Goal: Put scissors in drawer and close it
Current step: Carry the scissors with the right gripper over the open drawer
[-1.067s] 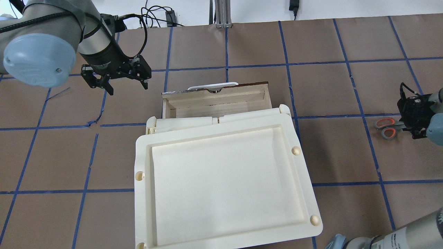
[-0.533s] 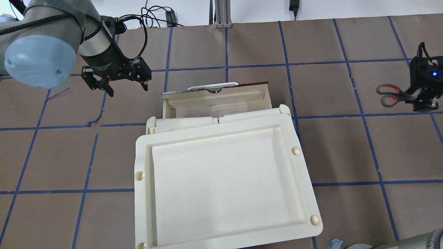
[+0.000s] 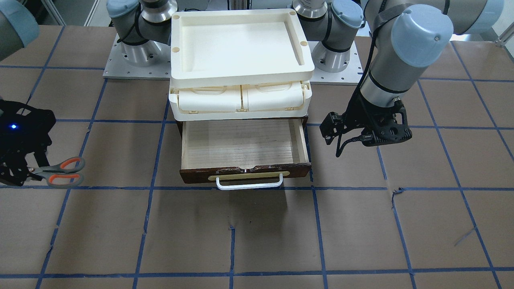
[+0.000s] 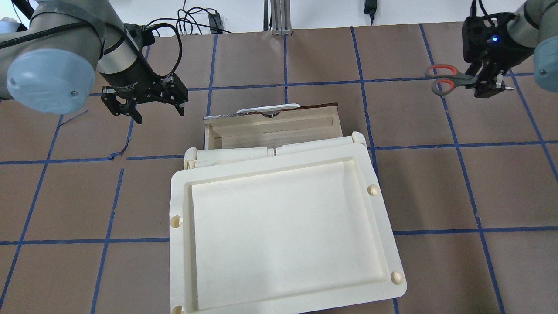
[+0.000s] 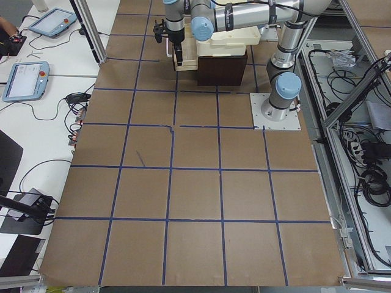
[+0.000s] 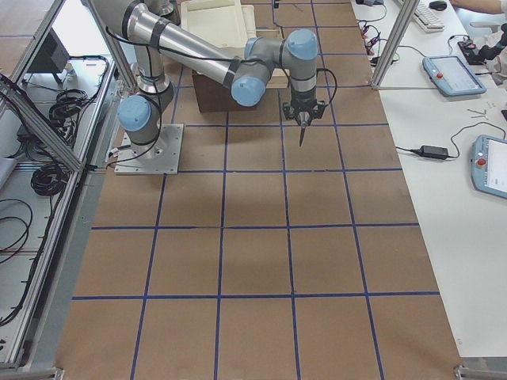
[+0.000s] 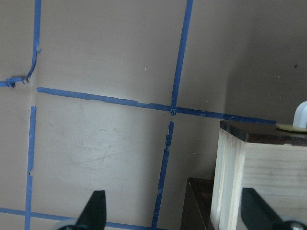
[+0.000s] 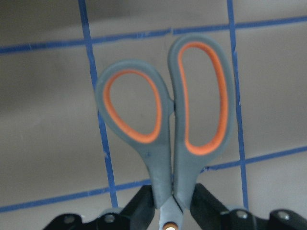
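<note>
Brown table [image 4: 501, 187], blue tape grid [image 4: 414, 146], cabinet [image 5: 223, 68]

Jaws of the right gripper [image 4: 486, 82] hide most of the scissors' [image 4: 456, 79] blades.

Cream tray [image 4: 181, 261] on cabinet on blue-taped table [image 4: 74, 200]

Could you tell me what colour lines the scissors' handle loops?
Orange-red, on the small grey-handled metal scissors; clearest in the right wrist-mounted view.
</note>
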